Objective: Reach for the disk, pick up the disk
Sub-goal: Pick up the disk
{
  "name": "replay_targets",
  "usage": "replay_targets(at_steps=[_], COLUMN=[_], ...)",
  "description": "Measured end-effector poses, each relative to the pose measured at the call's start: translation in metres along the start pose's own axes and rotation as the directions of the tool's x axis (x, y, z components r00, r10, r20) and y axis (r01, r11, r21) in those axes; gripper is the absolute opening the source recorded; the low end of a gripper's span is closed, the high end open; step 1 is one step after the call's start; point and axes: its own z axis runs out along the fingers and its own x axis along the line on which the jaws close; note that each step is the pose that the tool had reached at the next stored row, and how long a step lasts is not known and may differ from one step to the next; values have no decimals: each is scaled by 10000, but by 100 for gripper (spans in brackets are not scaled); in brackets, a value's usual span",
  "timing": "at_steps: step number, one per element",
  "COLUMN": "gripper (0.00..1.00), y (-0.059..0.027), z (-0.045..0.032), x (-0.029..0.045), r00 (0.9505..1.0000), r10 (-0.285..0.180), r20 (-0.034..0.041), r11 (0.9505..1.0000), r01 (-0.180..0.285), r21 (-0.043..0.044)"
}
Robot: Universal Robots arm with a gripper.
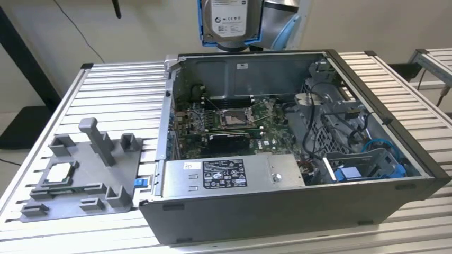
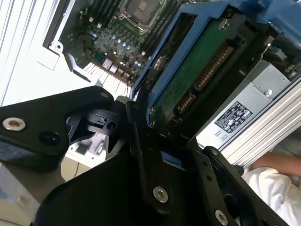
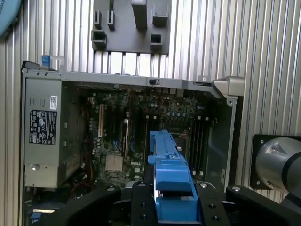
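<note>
The disk hangs upright above the far wall of the open computer case, its silver face and white label framed by the blue bracket. My gripper is shut on it. In the first wrist view the bracket's blue edge stands between the black fingers. In the second wrist view the disk's green circuit board and blue frame rise out of the gripper.
Below lies the case with its motherboard, power supply and a blue bay at the exterior view's right. A grey fixture holding a small square chip sits on the slatted table. A person's white sleeve is near the case.
</note>
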Motion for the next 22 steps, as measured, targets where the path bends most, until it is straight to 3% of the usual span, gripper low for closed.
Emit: replay_targets(at_steps=[11,22], gripper=[0,0], y=[-278,-761], z=[-2,-5], x=[11,29], r00=[10000,10000], r10=[0,0], r20=[0,1], r11=[10000,10000], r01=[0,0], r21=[-1,0])
